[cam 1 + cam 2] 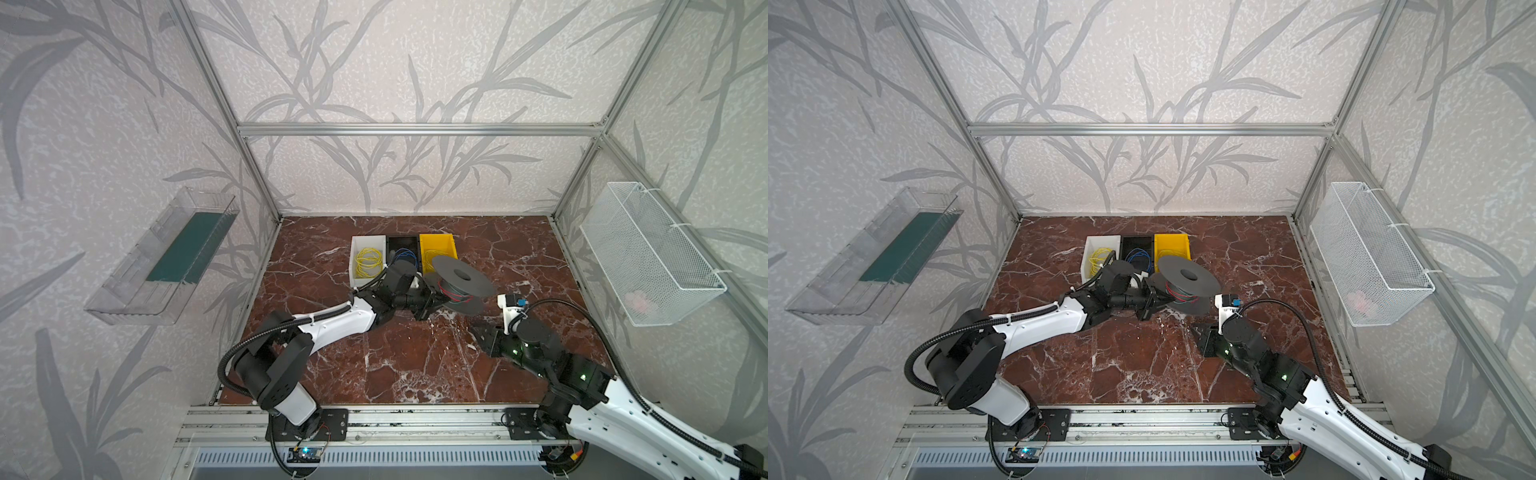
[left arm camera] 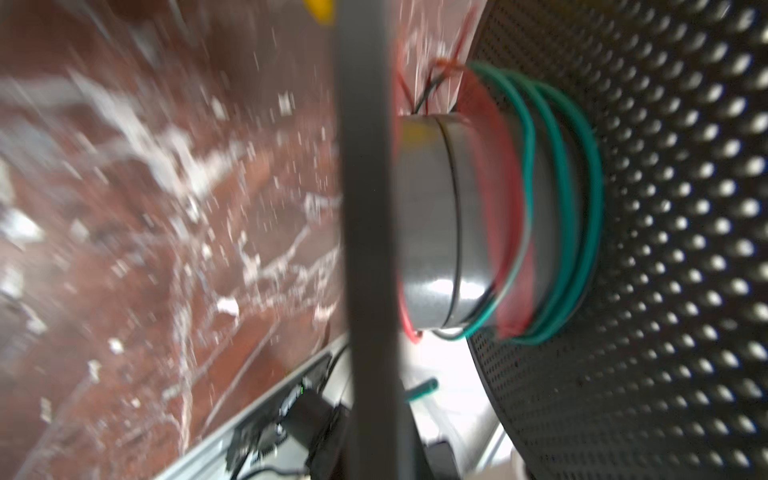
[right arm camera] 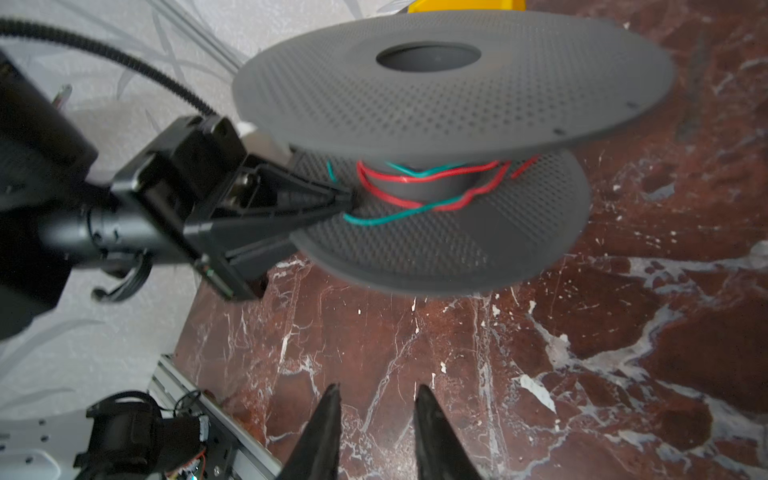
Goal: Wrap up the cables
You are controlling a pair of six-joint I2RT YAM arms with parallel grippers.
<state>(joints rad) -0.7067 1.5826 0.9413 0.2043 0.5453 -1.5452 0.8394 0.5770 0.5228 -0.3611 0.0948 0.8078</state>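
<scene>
Two pincers: the left pincer [image 3: 351,195], pressed together, pinches the rim of one flange of the grey spool [image 3: 519,95], centre frame. The right pincer [image 3: 376,392] stands spread, lower centre.

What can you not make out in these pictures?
Whether the left gripper pinches the green wire: left wrist view, blurred.
What the yellow bin holds: both top views, the spool covers its front.
The pink thing in the basket: both top views, too small behind mesh.
</scene>
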